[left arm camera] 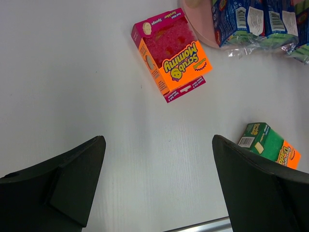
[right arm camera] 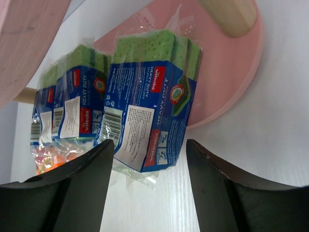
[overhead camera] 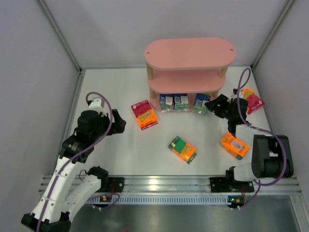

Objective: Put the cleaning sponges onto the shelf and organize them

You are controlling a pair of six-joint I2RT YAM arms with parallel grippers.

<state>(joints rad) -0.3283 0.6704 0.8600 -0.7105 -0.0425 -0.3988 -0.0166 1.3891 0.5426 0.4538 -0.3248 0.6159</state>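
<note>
The pink shelf point(overhead camera: 190, 52) stands at the back. Three blue-and-green sponge packs point(overhead camera: 181, 101) stand on its bottom board. My right gripper point(overhead camera: 211, 105) is open just in front of the rightmost pack point(right arm camera: 152, 111). In the right wrist view the gripper point(right arm camera: 149, 142) has its jaws either side of the pack's lower end, not closed on it. My left gripper point(overhead camera: 118, 121) is open and empty above the table point(left arm camera: 158, 139). An orange-and-magenta pack point(overhead camera: 144, 114) point(left arm camera: 174, 55) lies beyond it. A green-and-orange pack point(overhead camera: 182, 149) point(left arm camera: 268, 145) lies mid-table.
An orange pack point(overhead camera: 234, 145) lies near the right arm's base. Another orange-and-magenta pack point(overhead camera: 252, 100) lies right of the shelf by the wall. Grey walls close in the table on both sides and at the back. The shelf's upper two boards hold nothing.
</note>
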